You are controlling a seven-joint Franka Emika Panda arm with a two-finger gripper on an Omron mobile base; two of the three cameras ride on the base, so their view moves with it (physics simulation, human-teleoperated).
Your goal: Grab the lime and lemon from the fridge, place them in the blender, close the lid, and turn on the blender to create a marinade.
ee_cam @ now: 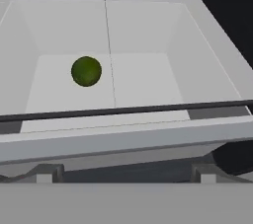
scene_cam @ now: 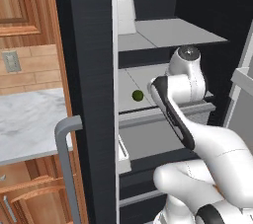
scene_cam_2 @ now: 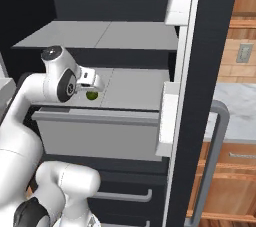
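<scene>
Kitchen setting: you are facing the open fridge [scene_cam: 94, 70], black outside with pale grey shelves, flanked by wooden cupboards [scene_cam: 20, 1] and a marble counter [scene_cam: 29, 119]. Use the fridge's middle shelf [scene_cam_2: 135, 91] as your reference. On that shelf sits 1 lime [ee_cam: 86, 71], alone, near its centre seam and nearer the front lip than the back. It is small, round, dark green and evenly coloured, with no visible blemish. The lemon cannot be located from these pictures.

The gripper [ee_cam: 126, 176] hangs just in front of the shelf's lip, its 2 fingertips spread wide and holding nothing. In the hand view the lime lies off-centre, toward the left of the shelf.

Recommendation: shift toward the lime until it sits between the fingertips, clear the lip, then advance level. A round fruit will likely roll if nudged, so close squarely across its widest part.
</scene>
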